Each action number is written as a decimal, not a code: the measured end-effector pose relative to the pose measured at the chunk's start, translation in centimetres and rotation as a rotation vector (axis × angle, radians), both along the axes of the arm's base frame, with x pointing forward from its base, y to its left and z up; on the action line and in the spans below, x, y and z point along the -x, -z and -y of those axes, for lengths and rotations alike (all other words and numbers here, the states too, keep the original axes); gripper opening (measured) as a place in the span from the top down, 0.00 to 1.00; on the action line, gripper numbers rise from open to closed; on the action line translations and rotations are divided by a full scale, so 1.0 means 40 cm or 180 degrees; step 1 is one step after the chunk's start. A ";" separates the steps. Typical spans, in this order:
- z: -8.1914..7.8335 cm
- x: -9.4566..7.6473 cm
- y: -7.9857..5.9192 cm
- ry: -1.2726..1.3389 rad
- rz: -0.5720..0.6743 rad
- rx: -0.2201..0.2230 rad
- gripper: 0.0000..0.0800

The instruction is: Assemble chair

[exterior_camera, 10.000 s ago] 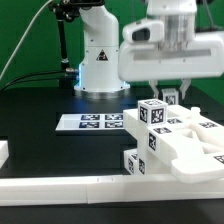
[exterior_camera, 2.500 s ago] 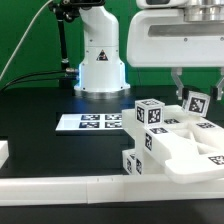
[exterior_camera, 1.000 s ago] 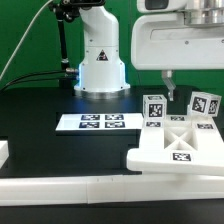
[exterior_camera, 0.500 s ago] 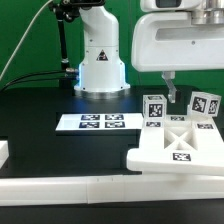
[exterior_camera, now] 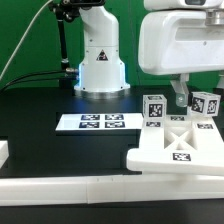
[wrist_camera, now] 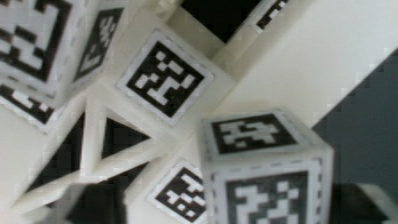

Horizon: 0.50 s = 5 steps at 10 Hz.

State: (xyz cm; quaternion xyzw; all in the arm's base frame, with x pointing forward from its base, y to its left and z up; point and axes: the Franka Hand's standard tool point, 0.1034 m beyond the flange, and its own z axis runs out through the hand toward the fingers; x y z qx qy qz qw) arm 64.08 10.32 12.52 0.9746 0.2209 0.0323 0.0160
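A robotics lab: marker board point(exterior_camera: 92, 122) fixed on black table point(exterior_camera: 40, 115).

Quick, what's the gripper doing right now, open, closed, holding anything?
Gripper: hangs just over the chair parts, fingers near a tagged block; open wide, holding nothing; whether it is starting to close cannot be told.

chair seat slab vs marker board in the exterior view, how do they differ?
The chair seat slab is thick and blocky; the marker board is thin and flat. The seat slab has an X-shaped cutout pattern with several tags around its edges; the marker board carries two rows of tags. The seat slab lies at the exterior view's right with tagged blocks behind it; the marker board lies alone near the middle. Both are white with black-and-white tags, on the black table.
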 end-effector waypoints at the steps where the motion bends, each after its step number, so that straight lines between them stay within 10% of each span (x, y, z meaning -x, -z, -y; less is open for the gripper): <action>1: 0.000 0.000 0.000 0.0062 0.0000 -0.0004 0.51; 5: 0.000 -0.001 0.000 0.0825 0.0016 -0.0062 0.64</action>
